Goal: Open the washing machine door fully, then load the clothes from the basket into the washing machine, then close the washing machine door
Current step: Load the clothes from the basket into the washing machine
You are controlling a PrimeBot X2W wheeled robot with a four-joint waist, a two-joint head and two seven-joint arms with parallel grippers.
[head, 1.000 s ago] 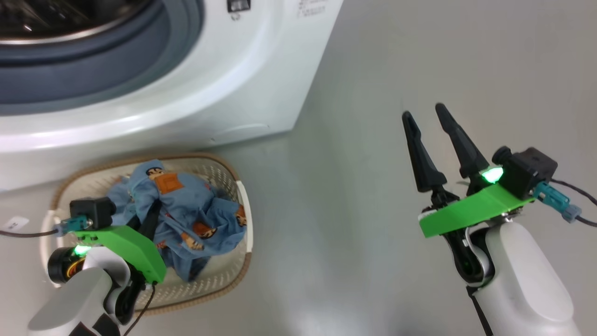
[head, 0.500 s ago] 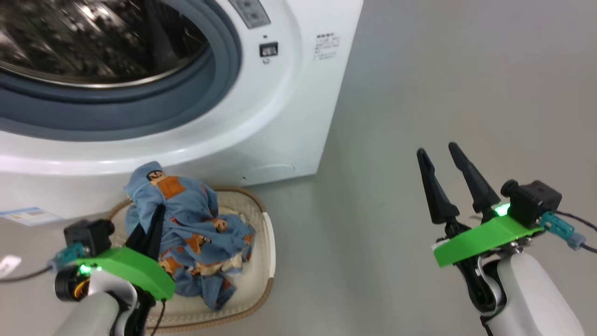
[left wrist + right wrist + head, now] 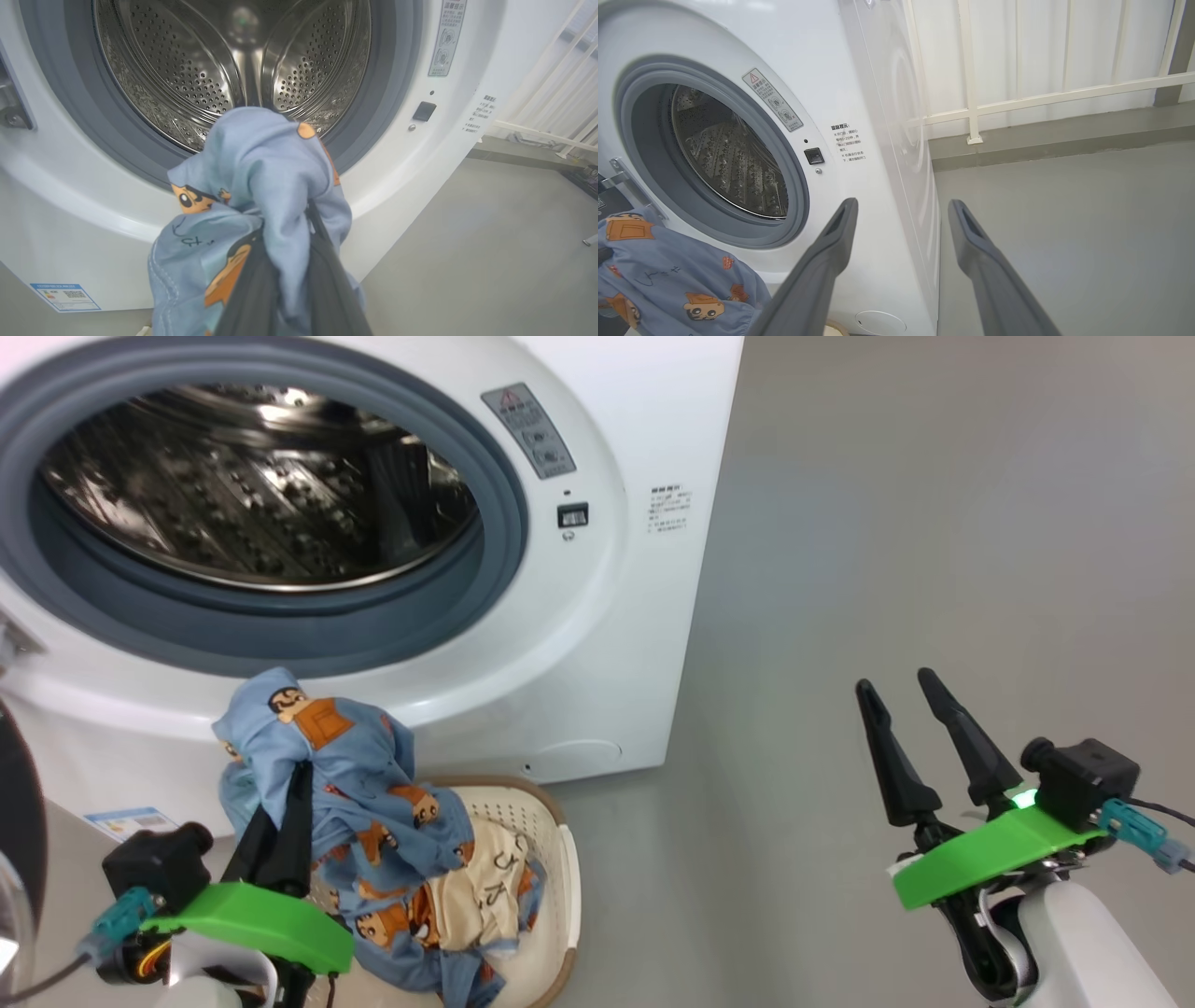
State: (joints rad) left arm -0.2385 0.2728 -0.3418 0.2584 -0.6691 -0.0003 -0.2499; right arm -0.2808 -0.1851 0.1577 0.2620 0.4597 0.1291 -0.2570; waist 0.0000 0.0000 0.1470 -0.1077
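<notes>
Clothes (image 3: 369, 803) upright, peak toward drum (image 3: 252, 495)

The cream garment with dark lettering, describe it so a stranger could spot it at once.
Start at the big white front-loading washing machine; on the floor before it stands a small cream perforated plastic basket. Over it, among light-blue bear-print clothes, shows the one plain cream-beige garment with dark lettering.

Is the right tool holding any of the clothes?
No, the right tool stands open with nothing between its jaws; the clothes hang apart from it.
</notes>
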